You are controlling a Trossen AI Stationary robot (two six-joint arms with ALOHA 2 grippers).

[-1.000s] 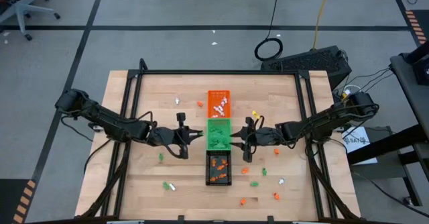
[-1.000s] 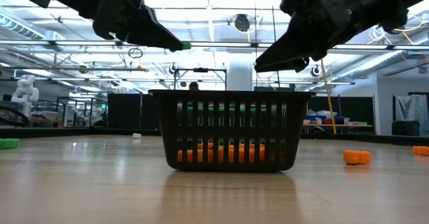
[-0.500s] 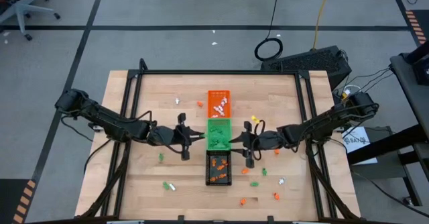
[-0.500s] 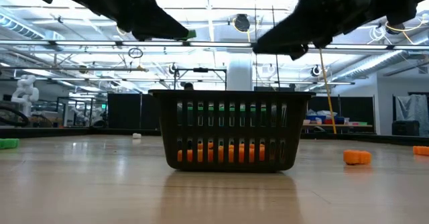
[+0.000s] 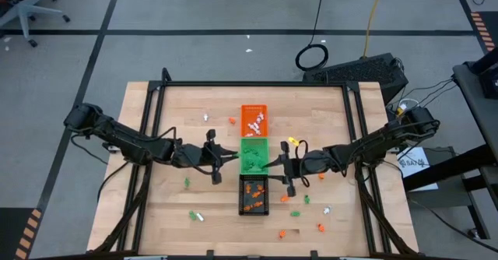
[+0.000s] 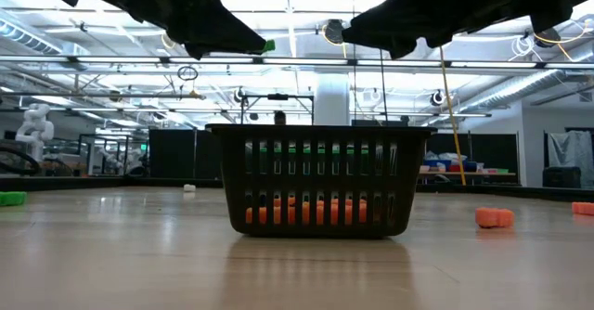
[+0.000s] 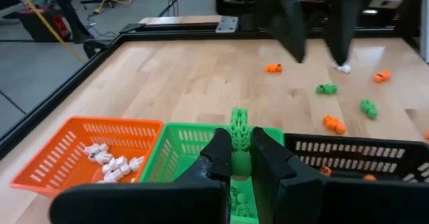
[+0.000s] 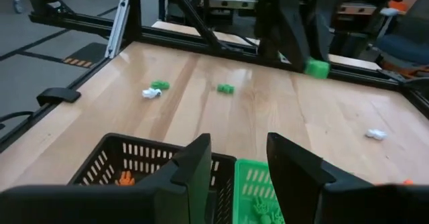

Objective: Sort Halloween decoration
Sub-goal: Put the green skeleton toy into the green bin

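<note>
Three small trays stand in a column at mid-table: orange with white trinkets, green with green ones, black with orange ones. My left gripper hovers at the green tray's left rim, shut on a green trinket. My right gripper hangs open at the trays' right side, above where the green and black trays meet, with nothing between its fingers. Loose orange, green and white trinkets lie on the wood, such as a green one and an orange one. My left gripper pinches the green trinket's lower part between its two fingers. The rest of the trinket sticks out beyond the fingertips. The fingers come from the table's left, nearly level and slanting a little down. The trinket is lifted clear, above the green tray.
A black frame runs around the tabletop's far and side edges. More trinkets lie near the front right and front left. Bare wood lies between the trays and the left rail.
Both grippers have tilted up, nearer to level. My right gripper has shifted a little toward the table's front and risen, its fingers staying apart. My left gripper has stayed in place with the green trinket still pinched.
</note>
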